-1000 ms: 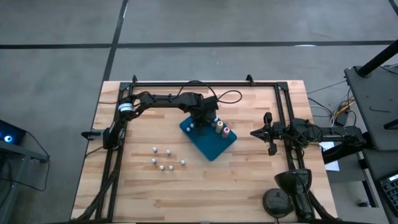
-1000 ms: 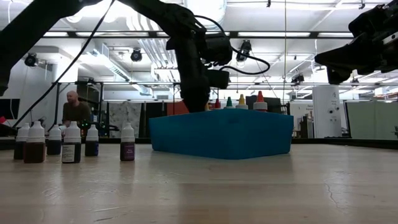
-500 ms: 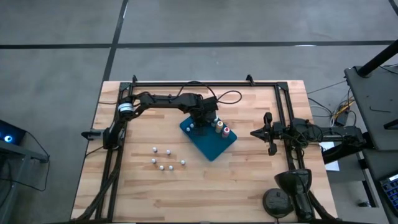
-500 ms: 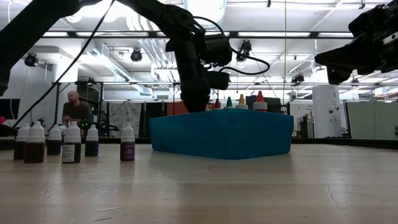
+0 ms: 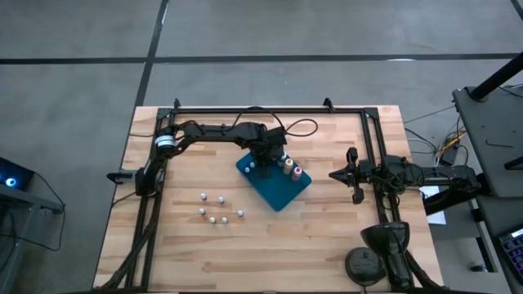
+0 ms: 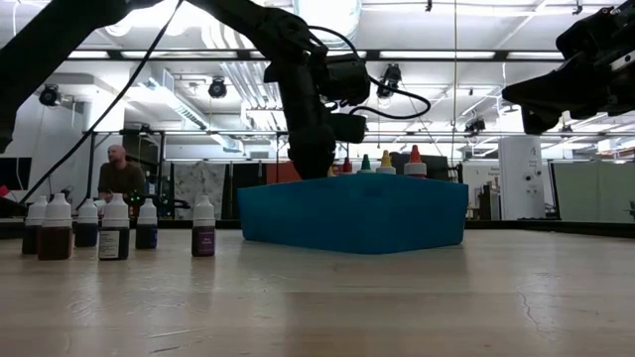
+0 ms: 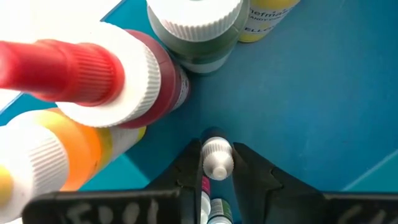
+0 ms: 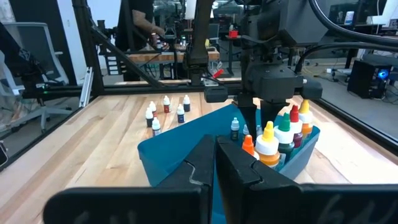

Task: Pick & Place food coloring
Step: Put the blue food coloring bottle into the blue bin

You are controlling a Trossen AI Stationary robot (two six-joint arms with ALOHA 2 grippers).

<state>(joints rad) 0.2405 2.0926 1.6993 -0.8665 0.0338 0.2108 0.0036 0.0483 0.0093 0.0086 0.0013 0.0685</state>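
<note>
Food coloring bottle (image 7: pixel 217 158), white-capped and upright, sits clamped between the left gripper (image 7: pixel 217 163) fingers over the blue tray (image 5: pixel 282 194) near the table's back edge, while the closed, empty right gripper (image 5: pixel 334 174) waits by the right edge.

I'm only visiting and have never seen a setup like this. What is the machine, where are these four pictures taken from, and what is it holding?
Two dark robot arms work at a wooden table. One picture looks straight down, one level across the tabletop, and one looks out from each wrist. The left gripper, reaching into the blue rectangular tray, has its jaws closed on a tiny white-topped bottle, next to bigger colour-topped bottles. Six more small white-topped bottles stand on the wood. The right gripper waits beside the tray, shut and empty.
</note>
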